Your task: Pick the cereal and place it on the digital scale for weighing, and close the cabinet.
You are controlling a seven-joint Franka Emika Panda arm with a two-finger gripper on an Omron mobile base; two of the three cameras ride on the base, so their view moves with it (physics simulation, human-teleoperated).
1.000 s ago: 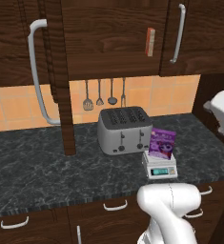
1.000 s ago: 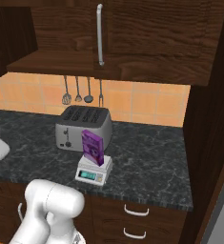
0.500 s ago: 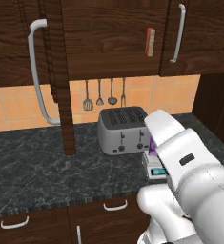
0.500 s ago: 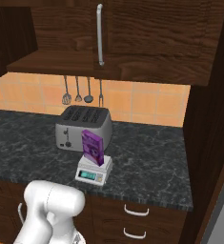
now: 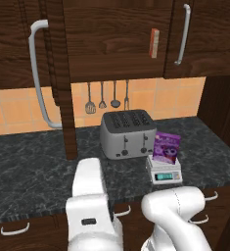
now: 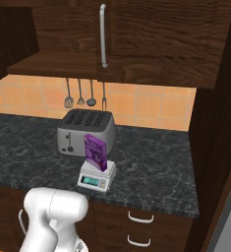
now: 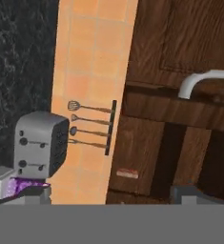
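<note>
The cereal (image 5: 166, 148), a small purple packet, stands upright on the digital scale (image 5: 164, 172) on the dark counter, just right of the toaster. The right base view has the cereal (image 6: 96, 151) on the scale (image 6: 95, 178) too. The cabinet (image 5: 111, 39) above is open, its left door (image 5: 18, 59) swung out with a long silver handle (image 5: 38, 73). My gripper (image 7: 113, 195) is open and holds nothing; its fingertips (image 7: 35, 193) frame a rolled view of the cereal (image 7: 22, 183) and the cabinet handle (image 7: 204, 80). It hangs back from the counter, away from both.
A silver four-slot toaster (image 5: 127, 133) stands behind the scale. Utensils (image 5: 106, 95) hang on the orange tiled wall. A thin orange-red box (image 5: 154, 42) stands inside the cabinet. A closed door with a handle (image 5: 183, 34) is at right. Drawers (image 6: 139, 216) run below the counter.
My arm has swung from the right, where it hid the scale in the left base view, down to the lower left. The cereal stays on the scale.
</note>
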